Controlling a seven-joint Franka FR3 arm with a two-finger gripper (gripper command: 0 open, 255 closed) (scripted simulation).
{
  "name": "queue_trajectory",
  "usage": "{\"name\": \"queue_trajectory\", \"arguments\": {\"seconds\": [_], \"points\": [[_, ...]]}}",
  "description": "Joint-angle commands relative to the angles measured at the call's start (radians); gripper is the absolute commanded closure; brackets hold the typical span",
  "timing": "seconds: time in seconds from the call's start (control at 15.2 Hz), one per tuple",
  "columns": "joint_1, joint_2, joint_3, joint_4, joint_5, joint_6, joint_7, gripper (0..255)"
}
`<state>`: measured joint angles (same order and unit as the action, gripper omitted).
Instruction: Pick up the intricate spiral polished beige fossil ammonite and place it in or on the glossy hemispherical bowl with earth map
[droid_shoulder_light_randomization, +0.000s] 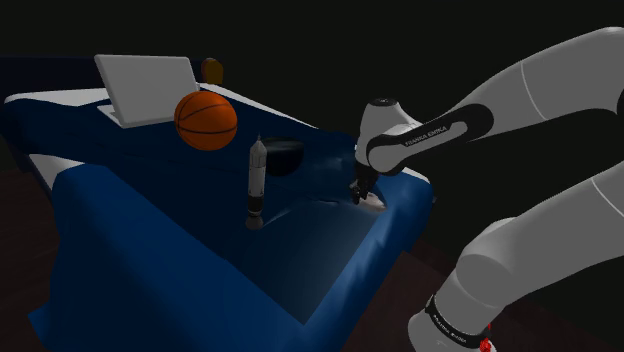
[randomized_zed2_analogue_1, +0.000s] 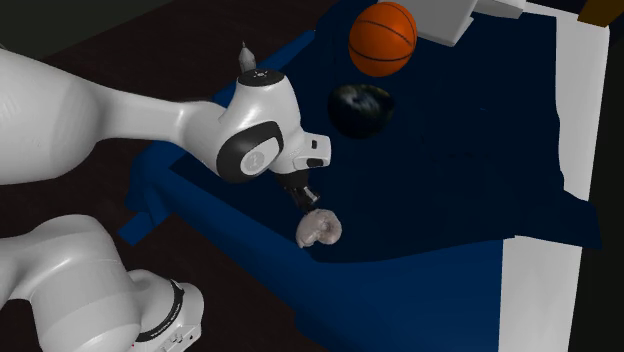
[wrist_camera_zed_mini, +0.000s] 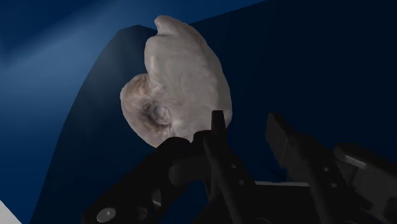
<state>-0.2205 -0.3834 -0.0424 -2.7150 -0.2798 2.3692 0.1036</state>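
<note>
The beige spiral ammonite lies on the dark blue cover close to its edge, also seen as the pale ammonite and the ammonite. My gripper hovers just above it, open, with nothing between the fingers; the fossil sits off to the side of one finger. In the exterior views the gripper points down beside the fossil. The dark glossy earth-map bowl stands farther in on the cover, beside the basketball.
An orange basketball and an open white laptop sit behind the bowl. A slim grey upright rocket-like object stands toward the shoulder view's left of the gripper. The blue cover's edge drops off right beside the fossil.
</note>
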Motion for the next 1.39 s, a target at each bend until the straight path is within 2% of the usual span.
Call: {"name": "queue_trajectory", "arguments": {"seconds": [0.0,0.26,0.33,0.79,1.32], "points": [[-0.005,-0.045,-0.052,-0.040,0.037,0.030,-0.062,0],[-0.021,-0.188,-0.302,-0.164,0.166,0.108,-0.324,0],[-0.021,-0.195,-0.321,-0.169,0.172,0.111,-0.339,0],[0.024,-0.063,-0.356,-0.193,0.201,0.268,-0.362,0],[0.024,-0.063,-0.356,-0.193,0.201,0.268,-0.362,0]]}}
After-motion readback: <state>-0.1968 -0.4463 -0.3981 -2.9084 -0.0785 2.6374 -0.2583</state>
